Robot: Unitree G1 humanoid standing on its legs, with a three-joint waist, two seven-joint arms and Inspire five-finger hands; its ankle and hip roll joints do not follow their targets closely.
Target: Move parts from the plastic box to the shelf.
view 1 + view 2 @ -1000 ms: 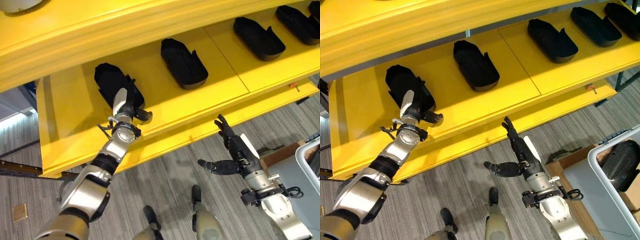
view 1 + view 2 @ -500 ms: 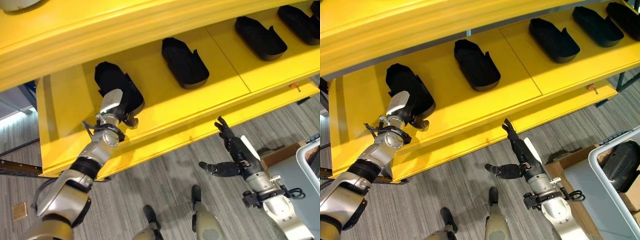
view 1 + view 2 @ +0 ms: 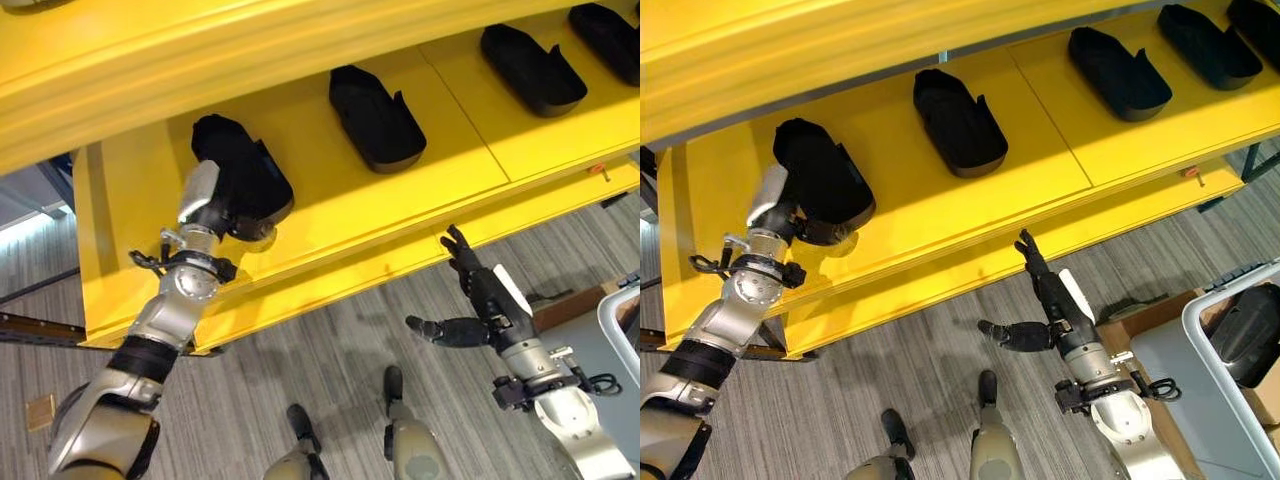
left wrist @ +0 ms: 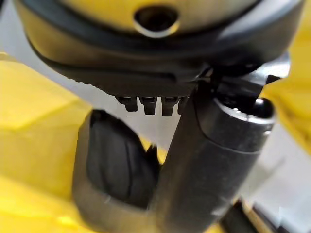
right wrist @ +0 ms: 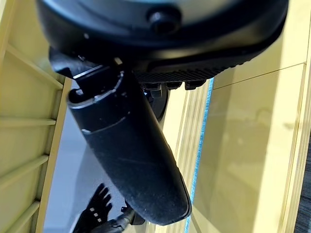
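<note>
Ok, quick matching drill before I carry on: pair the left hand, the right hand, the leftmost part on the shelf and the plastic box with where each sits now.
Things:
1. left hand
2. right hand
3. leftmost part
4. plastic box

Places:
A. floor level at the robot's right, a dark part inside
B. far left of the yellow shelf
C. open, over the floor just short of the shelf's front edge
D. up on the shelf against the leftmost part

Pairs: 1-D, 2-C, 3-B, 4-A

Five black parts point(image 3: 958, 122) on one yellow shelf point(image 3: 1060, 150); another in one plastic box point(image 3: 1200, 330).
</note>
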